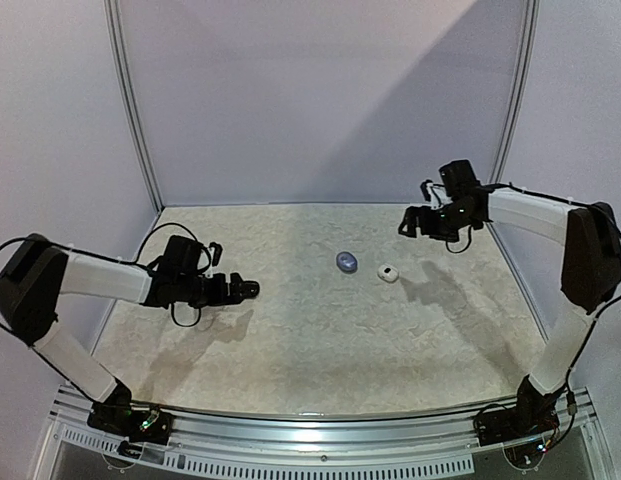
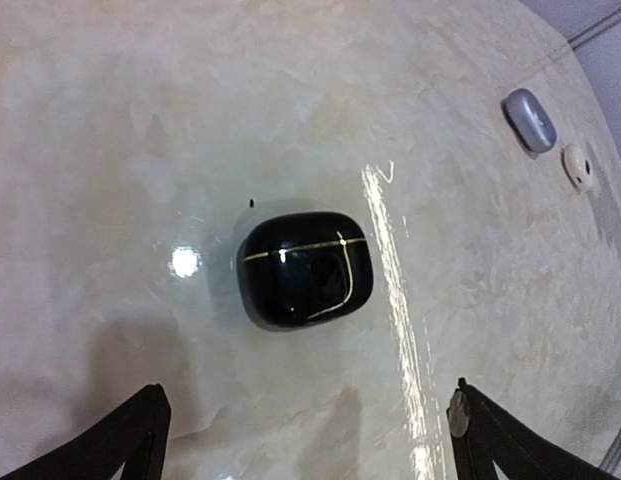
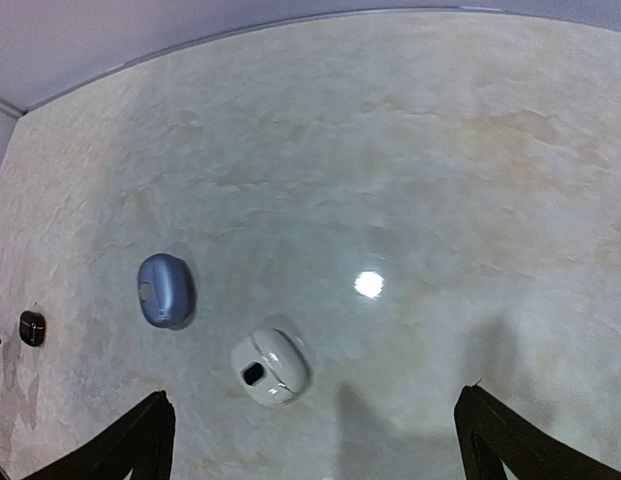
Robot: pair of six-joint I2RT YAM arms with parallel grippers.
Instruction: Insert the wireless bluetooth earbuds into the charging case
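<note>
A glossy black charging case (image 2: 305, 268) lies closed on the table, just ahead of my left gripper (image 2: 308, 400). That gripper is open, its fingers apart on either side with nothing between them. A blue-grey case (image 1: 347, 262) and a white case (image 1: 388, 274) lie closed near the table's middle. In the right wrist view the white case (image 3: 270, 366) lies ahead and left of centre, and the blue one (image 3: 166, 290) further left. My right gripper (image 3: 315, 400) hangs open above the table, holding nothing. No loose earbuds are in view.
The pale marbled table top (image 1: 320, 330) is bounded by a metal rail (image 1: 320, 425) at the near edge and white walls behind and at the sides. The black case (image 3: 32, 327) shows small at the far left of the right wrist view.
</note>
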